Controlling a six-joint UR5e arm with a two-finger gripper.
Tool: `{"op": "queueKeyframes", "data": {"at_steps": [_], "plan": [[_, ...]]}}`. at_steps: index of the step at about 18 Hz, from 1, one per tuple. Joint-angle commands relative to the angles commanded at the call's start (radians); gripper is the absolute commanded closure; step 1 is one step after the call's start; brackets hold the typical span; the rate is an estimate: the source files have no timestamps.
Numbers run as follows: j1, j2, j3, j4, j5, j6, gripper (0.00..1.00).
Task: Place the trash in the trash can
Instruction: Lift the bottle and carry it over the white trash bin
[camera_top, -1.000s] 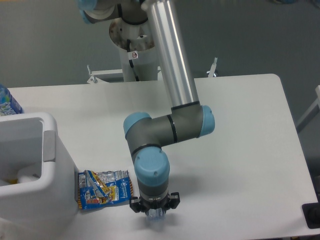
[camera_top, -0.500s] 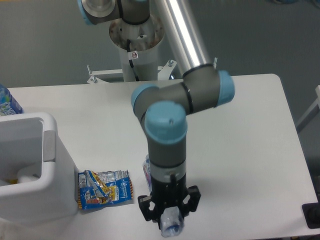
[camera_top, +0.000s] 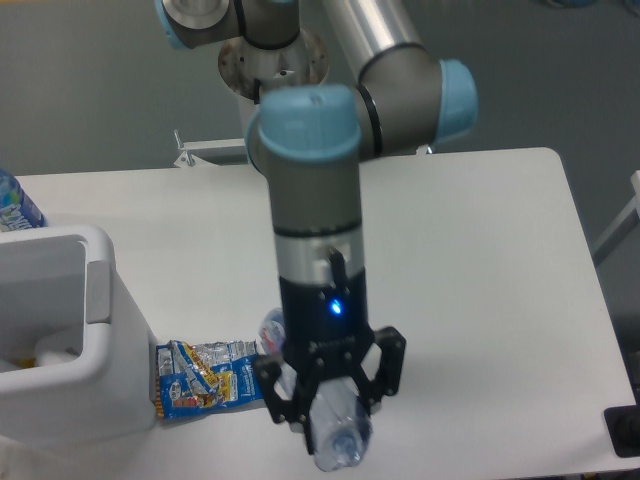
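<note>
A clear plastic water bottle (camera_top: 338, 437), one piece of the trash, is held tilted above the table's front edge. My gripper (camera_top: 334, 398) is shut on its middle, and its two ends stick out up-left and down-right of the black fingers. Just left of the gripper, a blue-and-yellow foil snack packet (camera_top: 208, 378) lies flat on the table against the trash can (camera_top: 60, 405). That white boxy bin stands at the left edge, with a grey patch (camera_top: 98, 290) on its rim. I cannot make out the bottle's cap.
Behind the trash can, at the far left edge, part of another bottle (camera_top: 14, 205) with a blue label shows. The arm's base column (camera_top: 270, 110) stands beyond the table's back edge. A dark object (camera_top: 625, 432) sits at the right front corner.
The arm has swung up and toward the camera. The bottle has come up off the table in the gripper and now shows more fully. The snack packet has not moved.
</note>
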Motion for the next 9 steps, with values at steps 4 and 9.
{"op": "queueKeyframes", "data": {"at_steps": [4, 9], "plan": [[-0.057, 0.061, -0.002, 0.000, 0.000, -0.002, 0.43], [-0.129, 0.108, -0.023, -0.002, 0.003, -0.006, 0.43]]}}
